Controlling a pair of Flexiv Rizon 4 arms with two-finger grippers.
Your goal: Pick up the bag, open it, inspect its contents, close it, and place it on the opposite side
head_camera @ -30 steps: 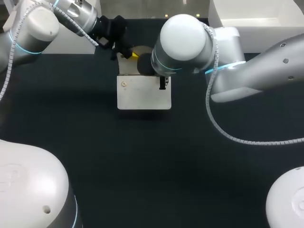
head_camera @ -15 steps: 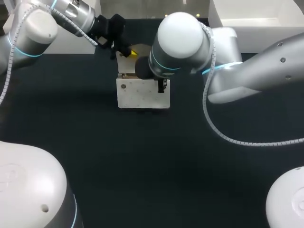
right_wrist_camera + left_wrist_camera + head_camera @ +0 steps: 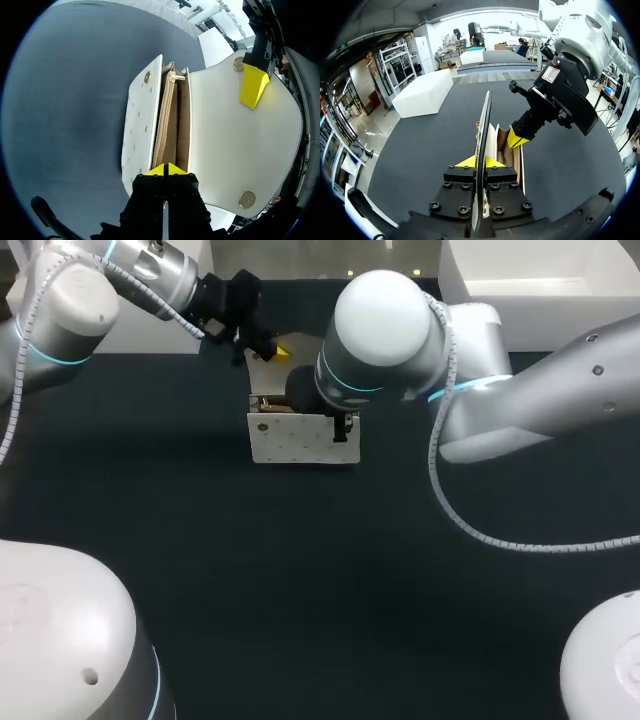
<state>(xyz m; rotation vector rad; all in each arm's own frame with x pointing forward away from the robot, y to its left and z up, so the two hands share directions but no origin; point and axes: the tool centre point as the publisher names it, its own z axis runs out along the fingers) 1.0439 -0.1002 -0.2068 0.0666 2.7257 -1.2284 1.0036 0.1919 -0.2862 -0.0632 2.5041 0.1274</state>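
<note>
The dark table (image 3: 300, 590) fills the low and middle part of the head view. My bag (image 3: 300, 438) is a little above the middle of that frame. It is white, with small dots and a gold stud on its front, and its bottom sits on the table.

My right arm (image 3: 540, 410) comes in from the right side of the frame. Its big round wrist hangs over the bag and hides the right gripper (image 3: 167, 170) from above. In the right wrist view its two yellow tips are pressed close together at the near end of the bag's open mouth. They look like they pinch the tan inside (image 3: 172, 125) there. A small zip pull (image 3: 173, 77) lies at the far end of the mouth.

The flap (image 3: 240, 135) is white with two gold studs, and it is lifted away from the mouth.

Farther back, my left arm (image 3: 70, 300) comes from the upper left corner. My left gripper (image 3: 480, 161) pinches the thin edge of the flap between its yellow tips.
</note>
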